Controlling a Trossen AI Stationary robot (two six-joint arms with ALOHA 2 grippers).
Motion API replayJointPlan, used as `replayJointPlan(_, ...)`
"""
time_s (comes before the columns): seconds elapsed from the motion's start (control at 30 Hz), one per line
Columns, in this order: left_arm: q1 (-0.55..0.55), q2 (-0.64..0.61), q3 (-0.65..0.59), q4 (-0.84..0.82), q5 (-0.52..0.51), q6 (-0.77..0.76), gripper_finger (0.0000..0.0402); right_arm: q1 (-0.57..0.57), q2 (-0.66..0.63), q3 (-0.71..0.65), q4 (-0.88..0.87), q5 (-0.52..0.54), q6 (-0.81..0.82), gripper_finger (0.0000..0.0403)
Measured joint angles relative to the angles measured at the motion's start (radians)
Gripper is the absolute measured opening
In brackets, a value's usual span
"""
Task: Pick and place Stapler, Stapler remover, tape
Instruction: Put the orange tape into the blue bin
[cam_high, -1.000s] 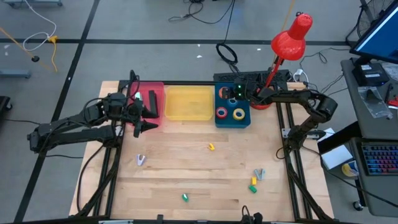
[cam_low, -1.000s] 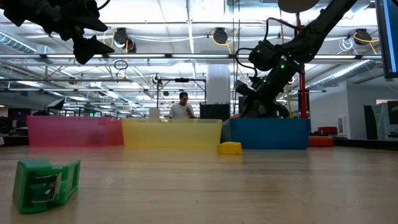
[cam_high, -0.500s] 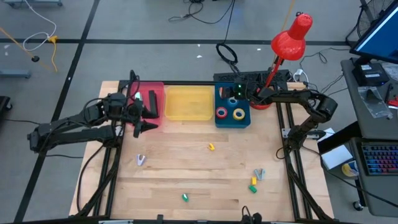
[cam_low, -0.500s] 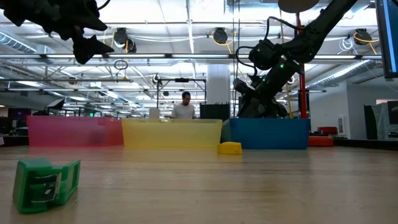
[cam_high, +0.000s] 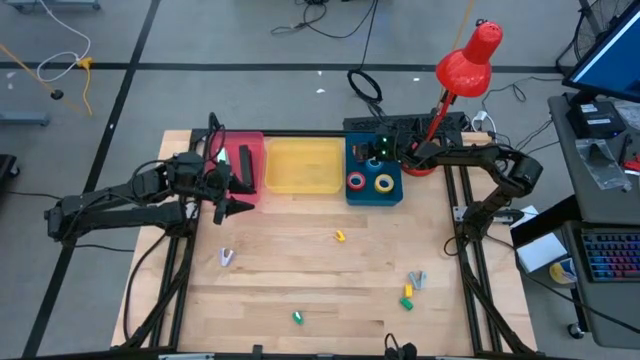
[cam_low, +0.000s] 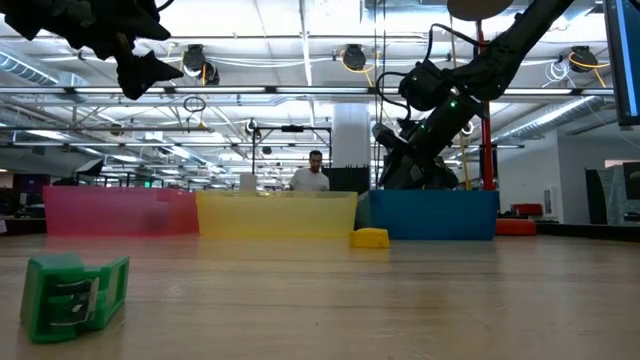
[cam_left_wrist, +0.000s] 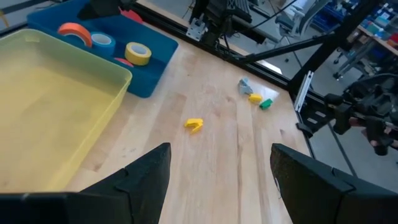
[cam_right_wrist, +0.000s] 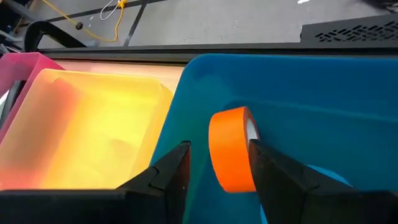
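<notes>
My right gripper (cam_right_wrist: 217, 168) is open over the blue bin (cam_high: 396, 198), also seen in the high view (cam_high: 373, 152). The orange tape roll (cam_right_wrist: 230, 149) stands on edge inside the bin between its fingers, with a gap of blue showing on one side. The yellow roll (cam_high: 384, 183) and a red and blue roll (cam_high: 356, 182) lie flat in the same bin. My left gripper (cam_left_wrist: 217, 162) is open and raised in front of the pink bin (cam_high: 250, 150), where the black stapler (cam_high: 244, 166) lies. Staple removers sit on the table: yellow (cam_high: 339, 236), grey (cam_high: 226, 257), green (cam_high: 297, 317). My right gripper has the orange roll (cam_right_wrist: 214, 155) between its fingers, coming from above. One finger (cam_right_wrist: 177, 165) stands clear of it. The other finger (cam_right_wrist: 267, 168) overlaps the roll's edge, and I cannot tell whether it touches. The roll rests on the bin's floor.
An empty yellow bin (cam_high: 303, 165) sits between the pink and blue ones. A grey, a yellow and a green staple remover cluster near the right edge (cam_high: 410, 290). A red lamp (cam_high: 468, 60) stands behind the blue bin. A person (cam_low: 315, 175) is in the room beyond.
My right gripper has tipped and shifted slightly over the blue bin. The person in the room behind has walked toward the right.
</notes>
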Motion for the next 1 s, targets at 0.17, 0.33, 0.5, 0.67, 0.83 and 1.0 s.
replayJointPlan(0.17, 0.000, 0.000, 0.000, 0.004, -0.015, -0.001, 0.0273, 0.006, 0.000, 0.000, -0.001, 0.016, -0.010, 0.0153)
replayJointPlan(0.33, 0.000, 0.000, 0.000, 0.010, -0.023, -0.003, 0.0274, 0.006, 0.009, 0.001, -0.024, 0.016, -0.031, 0.0153)
replayJointPlan(0.5, 0.000, 0.000, 0.000, 0.010, -0.023, -0.002, 0.0273, 0.007, 0.014, 0.001, -0.020, 0.016, -0.032, 0.0153)
replayJointPlan(0.67, 0.000, 0.000, 0.000, 0.010, -0.023, 0.002, 0.0273, 0.007, 0.014, 0.001, -0.018, 0.013, -0.040, 0.0153)
replayJointPlan(0.83, 0.000, 0.000, 0.000, 0.010, -0.024, 0.005, 0.0274, 0.009, 0.037, 0.001, -0.012, 0.013, -0.038, 0.0153)
replayJointPlan(1.0, 0.000, 0.000, 0.000, 0.010, -0.024, 0.005, 0.0273, 0.013, 0.086, 0.001, 0.010, -0.015, -0.028, 0.0153)
